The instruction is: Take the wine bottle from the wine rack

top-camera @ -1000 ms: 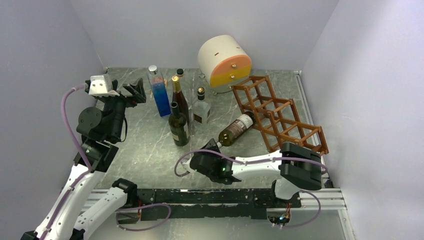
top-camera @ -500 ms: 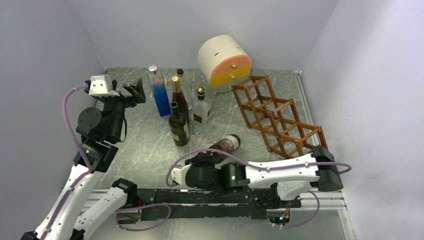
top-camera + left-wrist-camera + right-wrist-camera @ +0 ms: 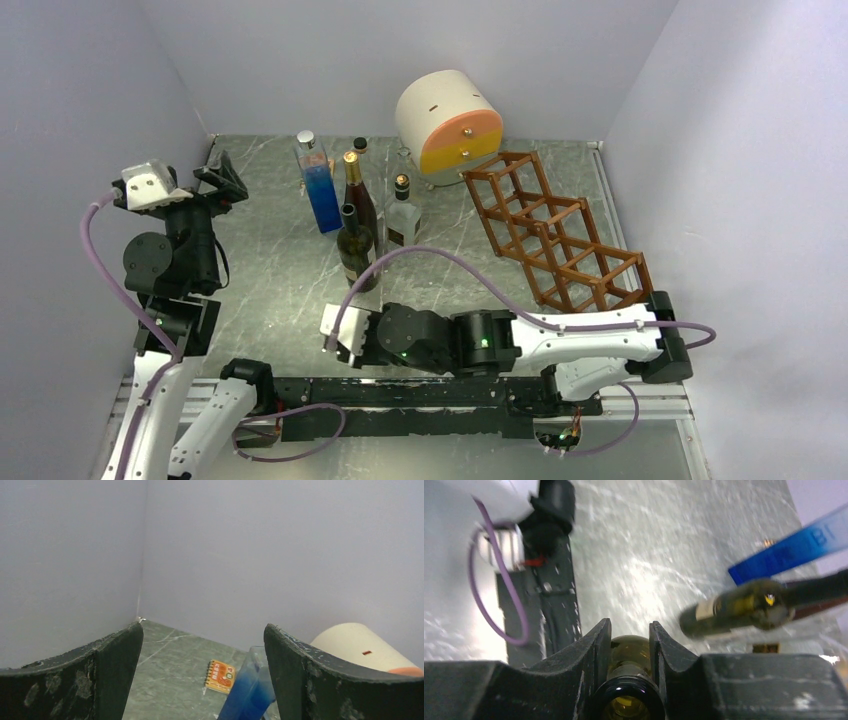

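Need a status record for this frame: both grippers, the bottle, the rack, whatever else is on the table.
left gripper: open, empty, held up off the surface
right gripper: shut on the wine bottle, fingers on either side of its neck
bottle position: clear of the rack, toward the front; mostly hidden in the top view
wine rack: no bottle seen in its cells
other: upright bottles in a group mid-table; round drawer box at the back

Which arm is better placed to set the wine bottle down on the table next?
Right. The right gripper is shut on the neck of the wine bottle, over the table. The left gripper is open and empty, raised at the far left, well away from the bottle.
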Tool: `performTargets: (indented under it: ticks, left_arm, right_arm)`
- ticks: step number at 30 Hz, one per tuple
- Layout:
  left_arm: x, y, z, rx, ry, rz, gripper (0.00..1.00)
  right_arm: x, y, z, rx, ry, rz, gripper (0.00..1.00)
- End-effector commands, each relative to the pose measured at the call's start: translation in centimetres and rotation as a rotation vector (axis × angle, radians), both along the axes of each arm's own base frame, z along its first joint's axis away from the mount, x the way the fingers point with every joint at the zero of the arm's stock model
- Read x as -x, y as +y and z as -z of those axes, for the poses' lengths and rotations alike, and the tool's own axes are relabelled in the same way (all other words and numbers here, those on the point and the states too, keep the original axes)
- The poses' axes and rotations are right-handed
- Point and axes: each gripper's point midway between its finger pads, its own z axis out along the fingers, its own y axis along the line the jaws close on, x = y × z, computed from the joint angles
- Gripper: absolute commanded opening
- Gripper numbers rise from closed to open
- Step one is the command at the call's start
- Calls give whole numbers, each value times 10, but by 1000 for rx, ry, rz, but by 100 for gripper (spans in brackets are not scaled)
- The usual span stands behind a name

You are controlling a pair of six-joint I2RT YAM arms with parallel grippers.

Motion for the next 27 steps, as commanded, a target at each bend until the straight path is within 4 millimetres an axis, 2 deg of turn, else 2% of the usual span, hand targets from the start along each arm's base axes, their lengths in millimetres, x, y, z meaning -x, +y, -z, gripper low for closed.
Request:
performTargets:
  ticks: [1,3,4,6,8,11,14,17,21,25,27]
  left_arm:
    - [9,27,3,59,-10,-137,94]
    - [22,41,7,94,-44,-205,94]
    - [32,47,4,110,-84,-236,94]
    - [42,53,3,113,-118,-265,94]
    - [44,55,4,110,-123,-272,94]
    - [42,53,3,112,-114,-262,94]
    - [42,51,3,118,-120,-249,94]
    - [46,52,2,124,-137,-248,94]
    - [50,54,0,129,-148,-257,94]
    - [54,55,-1,131,-158,-264,94]
    - [55,56,-1,132,-163,-266,94]
  right_arm:
    - [4,45,-83,-306,80,-54,0]
    - [-9,56,-95,-361,117,-54,0]
    - [-23,60,-100,-384,127,-38,0]
    - [-40,71,-105,-404,150,-11,0]
    - [-49,81,-113,-423,155,-14,0]
    - [-58,106,-114,-413,153,-22,0]
    - [-78,124,-112,-385,147,53,0]
    - [-106,135,-114,-377,143,182,0]
    - [-129,147,-113,-363,102,247,0]
    - [-160,150,-109,-352,104,337,0]
    - [-169,151,-109,-358,98,353,0]
